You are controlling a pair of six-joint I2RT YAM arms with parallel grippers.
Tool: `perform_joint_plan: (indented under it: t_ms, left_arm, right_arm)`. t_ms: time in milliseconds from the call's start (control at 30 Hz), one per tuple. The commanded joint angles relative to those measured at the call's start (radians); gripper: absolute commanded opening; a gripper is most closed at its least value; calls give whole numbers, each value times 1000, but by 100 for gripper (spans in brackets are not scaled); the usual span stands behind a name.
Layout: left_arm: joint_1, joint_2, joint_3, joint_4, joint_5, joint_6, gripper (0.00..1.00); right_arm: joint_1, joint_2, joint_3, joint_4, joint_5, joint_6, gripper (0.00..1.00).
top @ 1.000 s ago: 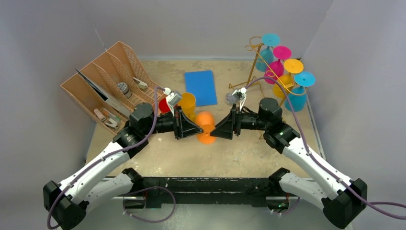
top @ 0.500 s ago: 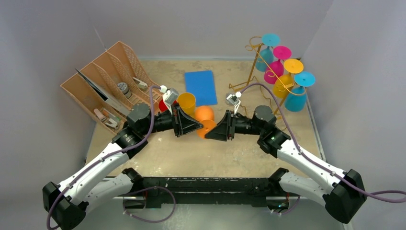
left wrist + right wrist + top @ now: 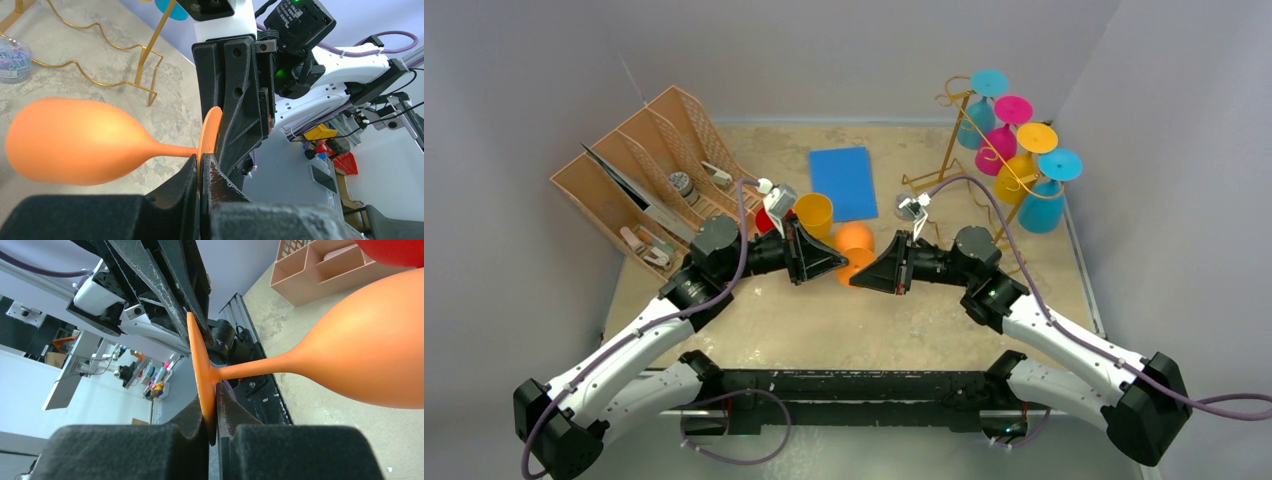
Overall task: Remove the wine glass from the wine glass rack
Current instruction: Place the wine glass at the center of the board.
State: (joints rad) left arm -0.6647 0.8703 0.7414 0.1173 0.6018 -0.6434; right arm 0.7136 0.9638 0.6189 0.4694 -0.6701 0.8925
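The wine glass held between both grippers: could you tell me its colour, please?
The wine glass is plain orange; the left wrist view shows it best.

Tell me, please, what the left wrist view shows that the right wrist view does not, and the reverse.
Only the left wrist view shows the gold legs and wavy base of the wine glass rack and a small clear tub of coloured clips on the table. Only the right wrist view shows the brown organizer tray and part of a red glass. Both show the orange wine glass held sideways above the table, its round foot pinched by the left end effector at one edge and the right end effector at the opposite edge.
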Motion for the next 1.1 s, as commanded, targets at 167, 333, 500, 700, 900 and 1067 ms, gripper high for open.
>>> perform_joint_plan:
  t_ms: [167, 333, 500, 700, 900, 1067]
  left_arm:
    - [-7, -14, 1, 43, -4, 4, 0]
    - [-7, -21, -5, 37, -14, 8, 0]
    - [-7, -36, 5, 13, -29, 21, 0]
    - [-7, -39, 5, 0, -38, 23, 0]
    - [-7, -2, 60, -66, -3, 49, 5]
    - [-7, -22, 66, -103, -3, 55, 43]
  right_arm:
    - [3, -8, -15, 31, 53, -19, 32]
    - [3, -4, -44, 83, 94, -6, 21]
    - [4, 1, -34, 80, 70, -1, 10]
    - [3, 28, -36, 129, 21, 12, 0]
    - [4, -5, -7, 61, -26, -53, 0]
    - [3, -57, 36, -100, -35, -160, 0]
